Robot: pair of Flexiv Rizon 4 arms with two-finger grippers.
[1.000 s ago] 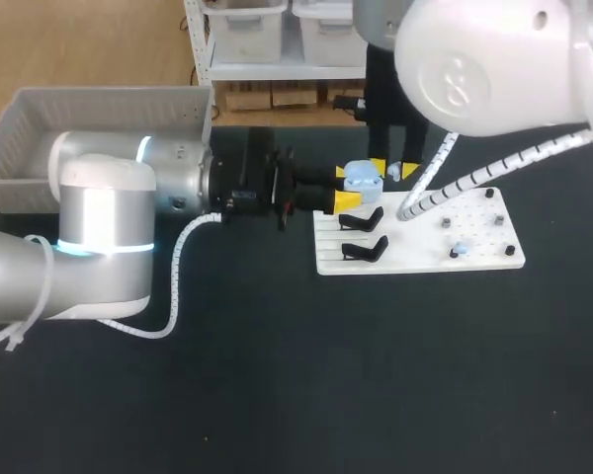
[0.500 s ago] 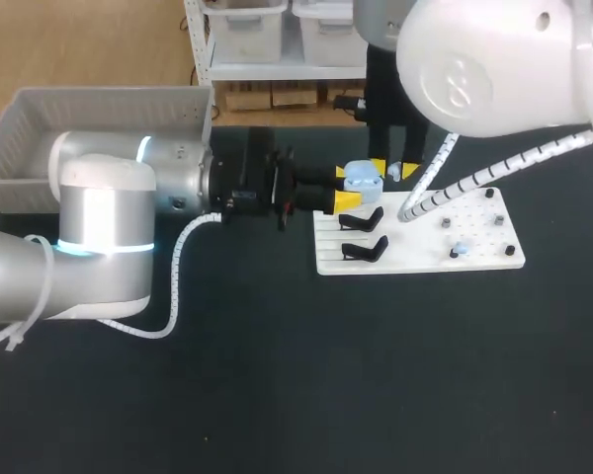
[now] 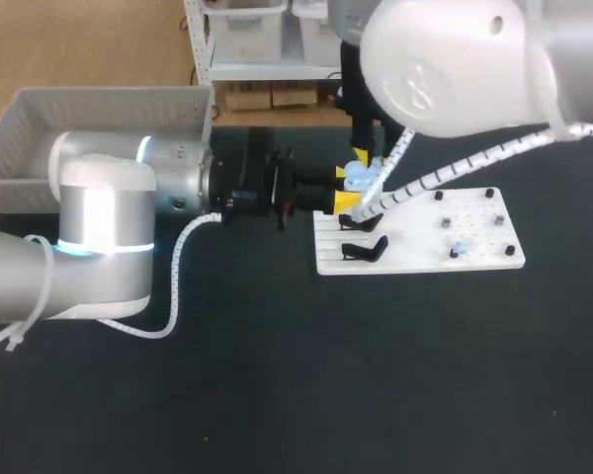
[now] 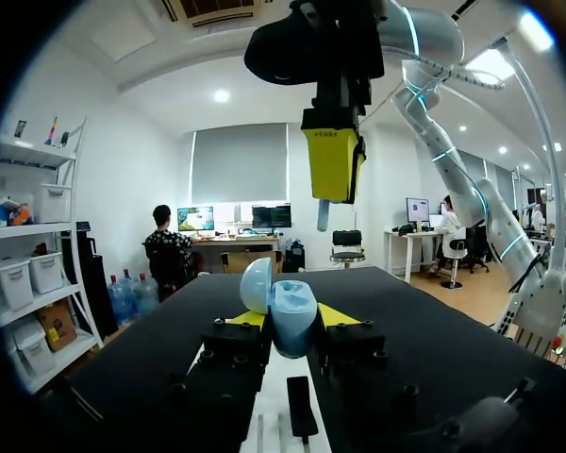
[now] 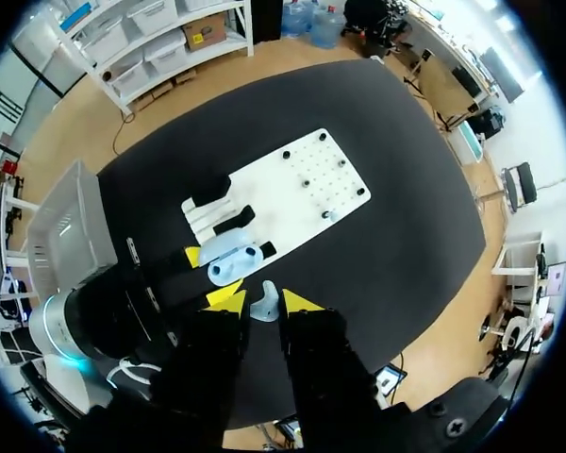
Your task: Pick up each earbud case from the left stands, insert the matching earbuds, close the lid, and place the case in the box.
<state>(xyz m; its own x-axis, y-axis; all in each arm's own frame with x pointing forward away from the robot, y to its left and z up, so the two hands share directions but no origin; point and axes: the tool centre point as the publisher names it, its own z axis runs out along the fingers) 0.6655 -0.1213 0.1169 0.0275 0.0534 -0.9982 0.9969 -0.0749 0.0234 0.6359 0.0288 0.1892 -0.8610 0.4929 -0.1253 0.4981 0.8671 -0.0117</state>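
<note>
Matte black table, with a ribbed grey plastic box (image 3: pixel 99 123) at the far left and no case showing inside it. Next along, left gripper (image 3: pixel 348 190) clenched on the smooth, rounded pale-blue case (image 4: pixel 285 316), lid up, held just beside the black stands (image 3: pixel 366 248) at the left end of a flat white pegged board (image 3: pixel 415 254). Just above the case, right gripper (image 5: pixel 263 300) pinching one small glossy earbud (image 5: pixel 263 308). Probably early in the job: insertion in hand, another pale earbud (image 3: pixel 459 248) lying on the board, lid closing and boxing yet to do.
</note>
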